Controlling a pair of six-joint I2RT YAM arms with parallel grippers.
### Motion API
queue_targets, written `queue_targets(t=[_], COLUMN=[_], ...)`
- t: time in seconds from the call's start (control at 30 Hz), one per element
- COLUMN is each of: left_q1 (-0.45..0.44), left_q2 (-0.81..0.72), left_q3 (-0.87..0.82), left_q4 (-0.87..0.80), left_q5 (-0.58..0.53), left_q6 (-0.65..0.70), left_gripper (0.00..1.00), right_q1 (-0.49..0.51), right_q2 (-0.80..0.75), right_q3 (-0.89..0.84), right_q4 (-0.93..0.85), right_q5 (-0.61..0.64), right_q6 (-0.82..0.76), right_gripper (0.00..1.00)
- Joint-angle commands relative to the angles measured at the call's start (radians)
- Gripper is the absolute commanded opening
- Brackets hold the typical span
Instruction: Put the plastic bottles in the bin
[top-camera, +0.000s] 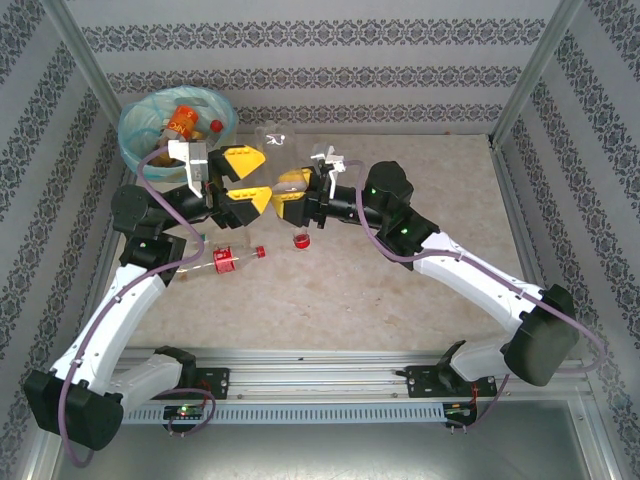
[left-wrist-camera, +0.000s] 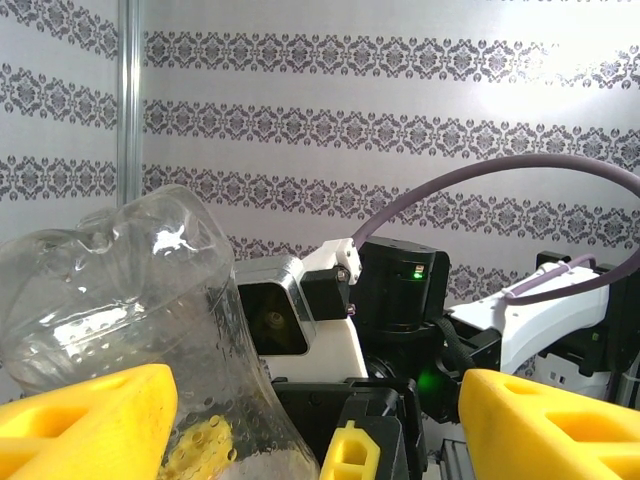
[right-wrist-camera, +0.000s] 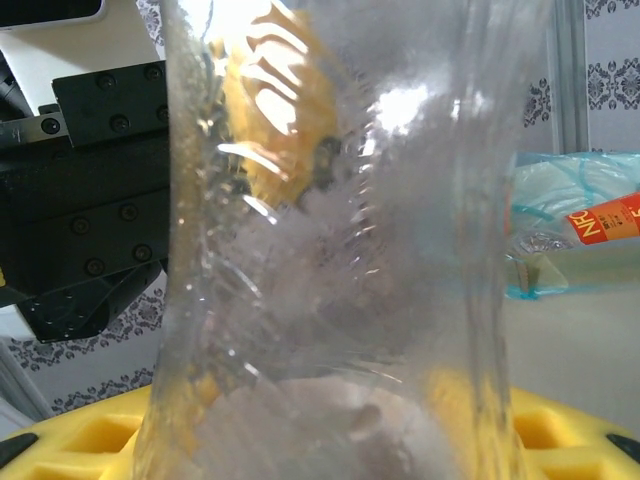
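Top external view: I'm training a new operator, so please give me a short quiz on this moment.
1. True or false: the bin already holds bottles.
2. The left gripper is: A) open, B) shut on a bottle, C) shut on a cap.
3. Fill in: the clear bottle is clamped by the ___ gripper.

Key: 1 true. 2 A. 3 right: the right gripper squeezes it.
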Motion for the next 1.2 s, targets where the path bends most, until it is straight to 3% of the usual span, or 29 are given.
queue_targets(t=[0.0,0.13,0.4,0.67,1.17], left_q1=[-0.054,-0.055,-0.054,-0.053,-0.051], left_q2=[0.03,0.025,0.011,0.001,-0.062], left_q3=[-0.001,-0.005,0.001,-0.013,-0.034], left_q4=[-0.015,-0.063,-0.149,-0.094,-0.138], left_q5=[0.117,0.099,0.014,-0.024,-0.094], left_q6=[-0.044,-0.007,0.065,0.047,0.095], left_gripper=[0.76,0.9,0.91,0.92,0.95], right_q1=[0.073,0.075,0.103,0.106,0.107], right_q2=[0.03,0.025,-0.071,-0.135,-0.207], right_q3=[0.044,0.049,-0.007,-0.049,-0.126], right_q4=[0.004,0.006,0.011,-0.004,0.036], right_q5=[-0.162,-0.181,-0.118,-0.056,0.059], right_q6=[-0.048,-0.046,-0.11,-0.153,-0.174], right_gripper=[0.51,0.5,0.49,0.48,0.48])
